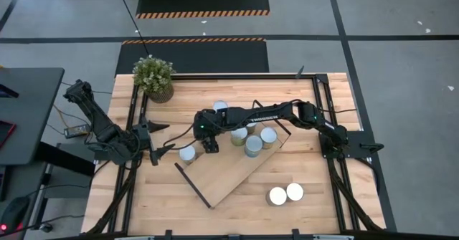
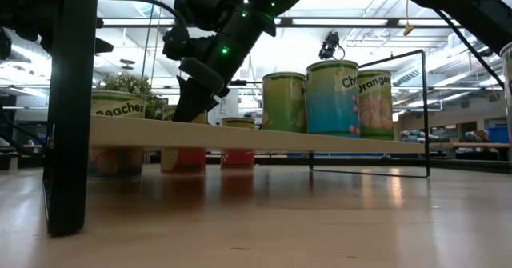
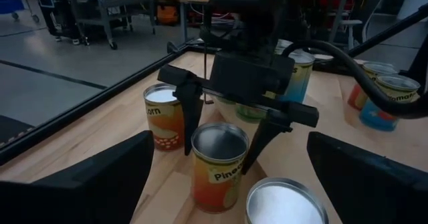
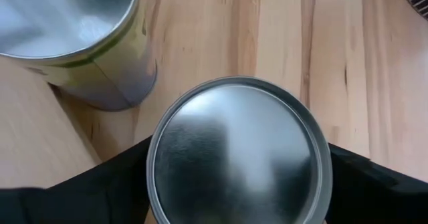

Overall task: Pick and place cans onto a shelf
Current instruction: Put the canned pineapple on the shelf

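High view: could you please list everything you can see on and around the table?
shelf: one, light wood with black wire ends, lying diagonally mid-table
cans on shelf: at least three, silvery tops, clustered at its right end
orange can: one, at the shelf's left edge, under the right gripper
loose cans: four, silvery tops, on the table; one left of the shelf, one beyond it, two near the front right
potted plant: one, green, far-left corner
table: one, light wood
left gripper: dark, open, left of the shelf
right gripper: dark, reaching across to the orange can
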Robot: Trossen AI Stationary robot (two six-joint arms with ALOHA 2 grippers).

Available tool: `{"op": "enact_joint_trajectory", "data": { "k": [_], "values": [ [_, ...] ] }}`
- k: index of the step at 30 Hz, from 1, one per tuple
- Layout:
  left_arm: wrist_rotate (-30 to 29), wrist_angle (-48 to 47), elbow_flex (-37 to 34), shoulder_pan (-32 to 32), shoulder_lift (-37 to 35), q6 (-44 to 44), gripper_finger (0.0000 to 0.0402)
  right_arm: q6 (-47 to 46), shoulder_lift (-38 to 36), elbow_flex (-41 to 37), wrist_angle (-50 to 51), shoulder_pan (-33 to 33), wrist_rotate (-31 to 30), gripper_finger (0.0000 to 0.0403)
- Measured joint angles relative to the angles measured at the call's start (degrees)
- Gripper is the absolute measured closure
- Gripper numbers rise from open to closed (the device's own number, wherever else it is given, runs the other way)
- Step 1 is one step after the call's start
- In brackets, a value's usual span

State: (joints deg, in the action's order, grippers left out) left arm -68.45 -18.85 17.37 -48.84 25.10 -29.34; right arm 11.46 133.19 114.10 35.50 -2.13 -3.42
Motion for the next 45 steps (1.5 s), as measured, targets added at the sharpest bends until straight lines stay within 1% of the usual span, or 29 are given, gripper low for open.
{"op": "enact_joint_trajectory", "data": {
  "k": [3, 5, 9, 13, 15, 20, 22, 26, 32, 38, 45],
  "values": [
    [0.0, 0.0, 0.0, 0.0, 0.0, 0.0, 0.0002, 0.1, 0.0, 1.1, 1.4, 0.0, -0.8, 0.0069],
    [-0.1, 0.0, 0.0, 0.0, 0.0, 0.0, 0.0002, 0.7, 0.0, 3.1, 2.8, 0.0, -1.8, 0.0070],
    [-0.1, 0.0, 0.0, 0.0, 0.0, 0.0, 0.0002, 2.1, -0.4, 7.4, 5.3, 0.1, -2.0, 0.0069],
    [-0.1, 0.0, 0.0, 0.0, 0.0, 0.0, 0.0002, 2.2, -0.4, 12.8, 12.0, 0.5, -1.9, 0.0070],
    [-0.1, 0.0, 0.0, 0.0, 0.0, 0.0, 0.0002, 2.3, -0.4, 16.0, 17.0, 1.1, -1.7, 0.0069],
    [0.5, 0.0, 0.0, 0.0, 0.0, 0.1, 0.0002, 3.5, -0.7, 20.9, 26.3, 4.1, 2.3, 0.0068],
    [0.5, 0.0, 0.0, 0.0, 0.0, 0.1, 0.0002, 3.4, -0.7, 20.9, 28.6, 5.5, 3.3, 0.0069],
    [0.7, 0.0, 0.0, 0.0, 0.0, 0.1, 0.0002, 2.0, -0.7, 20.5, 34.5, 7.8, 3.2, 0.0069],
    [0.8, 0.2, 0.0, 0.0, 0.0, 0.0, 0.0002, -0.2, -0.6, 19.5, 34.7, 9.6, 1.9, 0.0069],
    [2.3, 0.3, 0.0, 0.0, 0.0, 0.0, 0.0002, -3.1, -0.5, 17.7, 35.9, 9.7, 1.0, 0.0069],
    [2.3, 0.3, 0.0, 0.0, 0.0, 0.0, 0.0002, -7.8, -0.6, 16.9, 38.9, 9.7, 1.0, 0.0052]
  ]
}}
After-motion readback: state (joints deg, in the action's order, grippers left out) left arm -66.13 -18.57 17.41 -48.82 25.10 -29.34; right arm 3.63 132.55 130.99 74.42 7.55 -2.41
